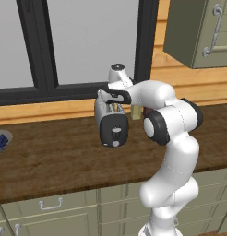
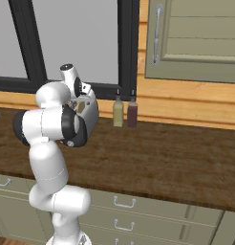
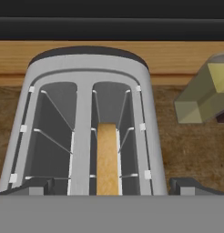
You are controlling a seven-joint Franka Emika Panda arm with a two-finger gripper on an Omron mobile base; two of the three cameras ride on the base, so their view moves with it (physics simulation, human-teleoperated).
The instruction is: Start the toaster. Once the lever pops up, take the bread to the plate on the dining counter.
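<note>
Gripper (image 3: 111,185) poised directly above the toaster (image 3: 86,127), fingers spread wide apart, empty. Bread (image 3: 107,159) stands edge-up in the slot toward three o'clock of the hand view.

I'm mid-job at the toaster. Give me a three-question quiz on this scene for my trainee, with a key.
1. True or false: the end effector hangs above the toaster with its fingers spread wide and nothing between them.
2. In the hand view, which slot holds the bread? A: the left slot. B: the right slot. C: both slots.
3. Fill the gap: beside the toaster, against the wall, two ___ stand on the counter.

Key: 1 true; 2 B; 3 bottles.
</note>
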